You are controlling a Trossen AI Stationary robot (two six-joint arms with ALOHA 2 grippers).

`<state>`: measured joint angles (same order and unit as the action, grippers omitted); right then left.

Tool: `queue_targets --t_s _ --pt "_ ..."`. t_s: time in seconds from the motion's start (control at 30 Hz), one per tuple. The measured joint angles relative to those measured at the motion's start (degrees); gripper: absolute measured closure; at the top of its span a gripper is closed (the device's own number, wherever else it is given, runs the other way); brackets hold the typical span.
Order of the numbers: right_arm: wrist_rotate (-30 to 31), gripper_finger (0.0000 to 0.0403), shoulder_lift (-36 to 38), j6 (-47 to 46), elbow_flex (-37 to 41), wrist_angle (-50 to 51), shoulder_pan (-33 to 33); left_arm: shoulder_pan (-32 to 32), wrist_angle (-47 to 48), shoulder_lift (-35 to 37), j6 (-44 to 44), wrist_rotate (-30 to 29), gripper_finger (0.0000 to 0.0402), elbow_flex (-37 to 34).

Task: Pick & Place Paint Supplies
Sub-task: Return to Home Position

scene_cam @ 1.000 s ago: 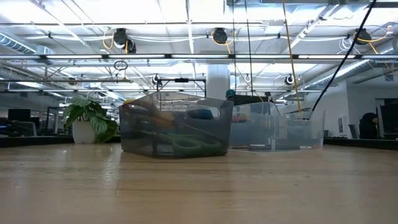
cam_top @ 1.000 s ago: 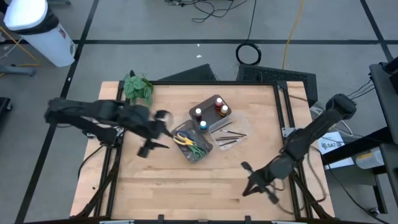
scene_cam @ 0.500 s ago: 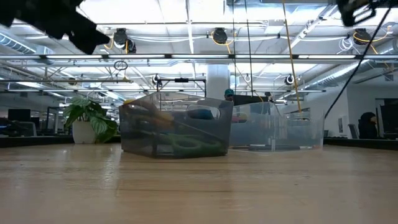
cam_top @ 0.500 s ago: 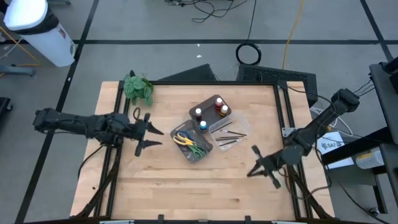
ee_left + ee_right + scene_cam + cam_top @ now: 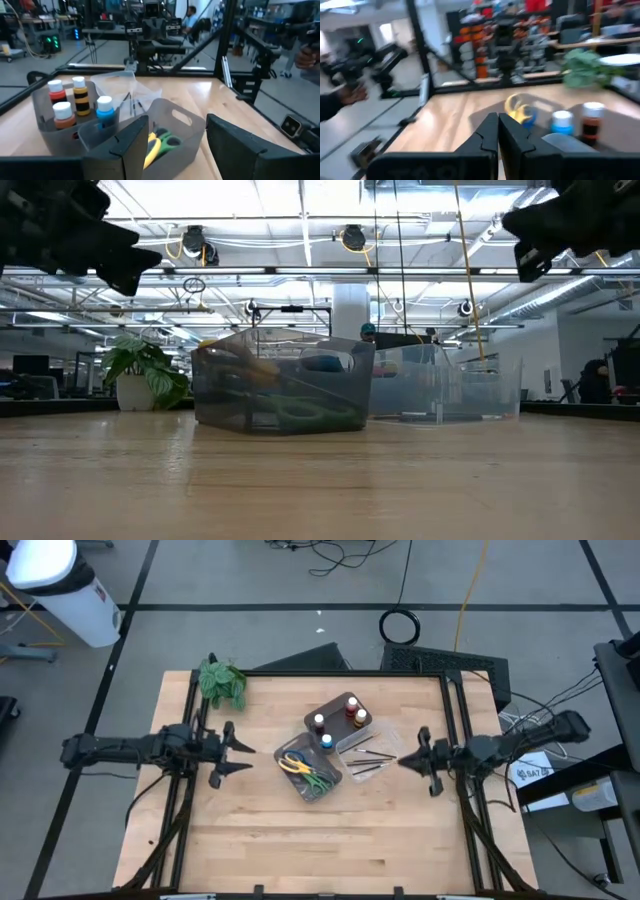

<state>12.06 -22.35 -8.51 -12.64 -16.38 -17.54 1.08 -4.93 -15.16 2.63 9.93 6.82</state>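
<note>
— Where for the left pincer (image 5: 243, 756)?
— Out over the left edge of the counter (image 5: 300, 840), seen from above, aimed inward. Fingers wide apart in the left wrist view, nothing between them.
— And the right pincer (image 5: 402, 760)?
— Over the right edge, aimed inward too, near the clear tray (image 5: 385, 740). Hard to read from above; in the right wrist view, fingers (image 5: 487, 135) pressed tip to tip, gripping nothing.
— Scissors (image 5: 305, 772)?
— In the grey bin (image 5: 300, 787) at mid-counter: yellow pair (image 5: 293, 763) and green pair (image 5: 318, 780), touching. Low view, through the bin wall: green handles lying at the bottom, plus a blue patch near the rim, blue showing from above too.
— Bottles (image 5: 320, 721)?
— Upright in the second bin (image 5: 332, 703), just beside the first, toward the far edge. From above, white caps, with blue and reddish bodies showing. Left wrist view shows the bodies better, one banded yellow and black.
— Brushes (image 5: 370, 762)?
— Flat in the clear tray, thin dark lines from above; faint through the plastic in the left wrist view.
— Anything else?
— Both arms as dark shapes in the low view's top corners, well above the counter. Plant (image 5: 222, 680) at the far left corner.
</note>
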Motion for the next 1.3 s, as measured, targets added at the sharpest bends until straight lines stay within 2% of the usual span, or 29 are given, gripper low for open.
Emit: queue_targets --t_s 0.1,0.27,0.33,0.5,0.63,0.73,0.93,1.17,1.3 --pt "-0.95 0.0403 4.07 0.03 1.34 0.29 3.9 0.55 -0.02 3.54 1.04 0.06 0.0192 -1.79" --pt "-10.63 0.0403 9.56 5.18 1.52 5.91 6.89 0.62 -0.14 6.99 1.23 0.17 0.0192 -3.44" --pt "-12.23 0.0403 12.67 6.98 1.55 8.46 7.21 0.62 -0.14 7.75 0.97 0.17 0.0192 -3.89" --pt "-12.2 0.0403 18.47 7.85 1.55 13.9 7.45 0.62 -0.07 8.22 0.92 0.2 0.0192 -4.27" --pt "-12.2 0.0403 19.74 6.64 1.58 18.7 7.45 0.62 0.07 8.2 1.14 0.37 0.0192 -4.27" --pt "-12.2 0.0403 19.74 6.23 3.29 15.91 7.45 0.62 -0.12 8.18 1.41 0.31 0.0192 -4.27" --pt "-12.18 0.0403 19.72 6.28 10.41 3.6 7.45 0.62 -3.11 8.15 2.3 -0.03 0.0192 -5.5" --pt "-12.2 0.0403 19.55 7.99 11.54 9.37 7.43 0.62 2.35 8.0 1.1 0.03 0.0192 -6.0" --pt "-12.18 0.0403 19.45 7.7 11.6 11.5 7.43 0.62 2.25 7.96 2.01 0.0 0.0192 -5.98"
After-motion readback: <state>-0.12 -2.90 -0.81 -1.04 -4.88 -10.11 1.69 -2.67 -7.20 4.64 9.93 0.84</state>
